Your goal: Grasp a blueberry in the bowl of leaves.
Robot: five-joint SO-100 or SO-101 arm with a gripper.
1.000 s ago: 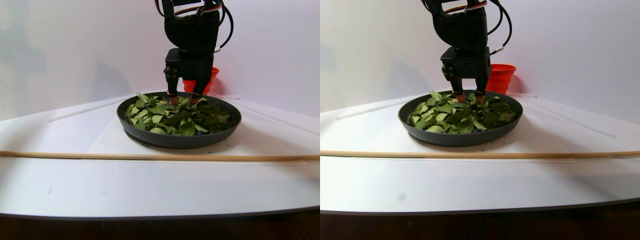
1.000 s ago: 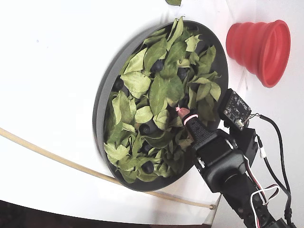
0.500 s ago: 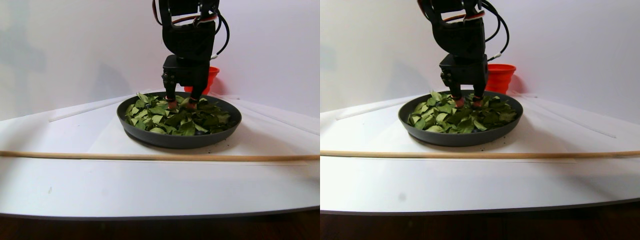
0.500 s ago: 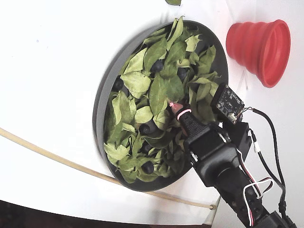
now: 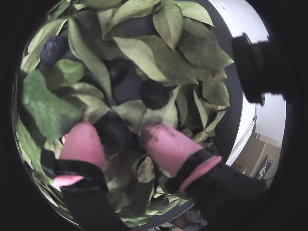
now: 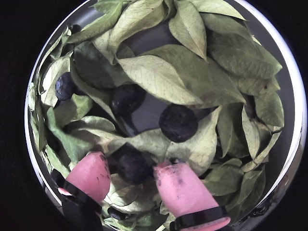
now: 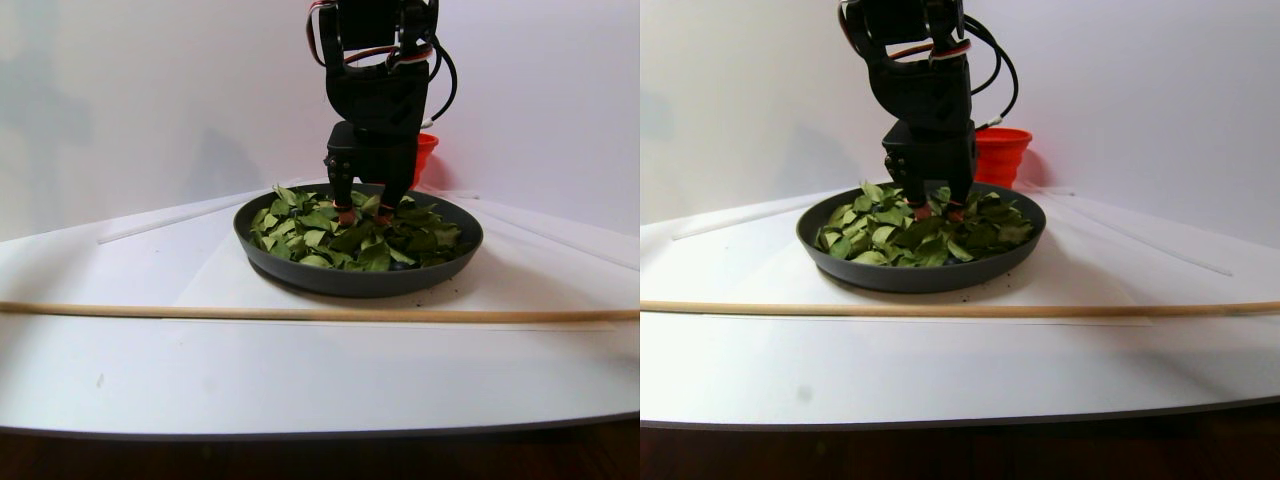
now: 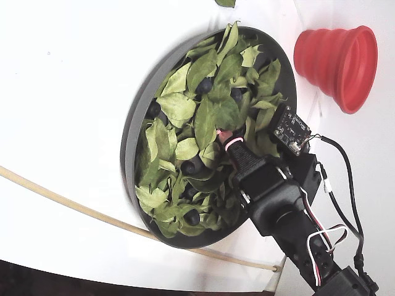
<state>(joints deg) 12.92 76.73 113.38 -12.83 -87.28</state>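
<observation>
Pink fingertips (image 6: 180, 185) of the end effector (image 6: 131, 173) stand apart, straddling a blueberry (image 6: 131, 166) at 6 o'clock in the bowl (image 6: 288, 120) of leaves (image 6: 159, 77). Judgement: close slowly and squarely; keep leaf edges off the pads, or the berry may slip.

No text, label, brand, number or sign could be read anywhere, including on the small circuit board (image 8: 292, 130)
</observation>
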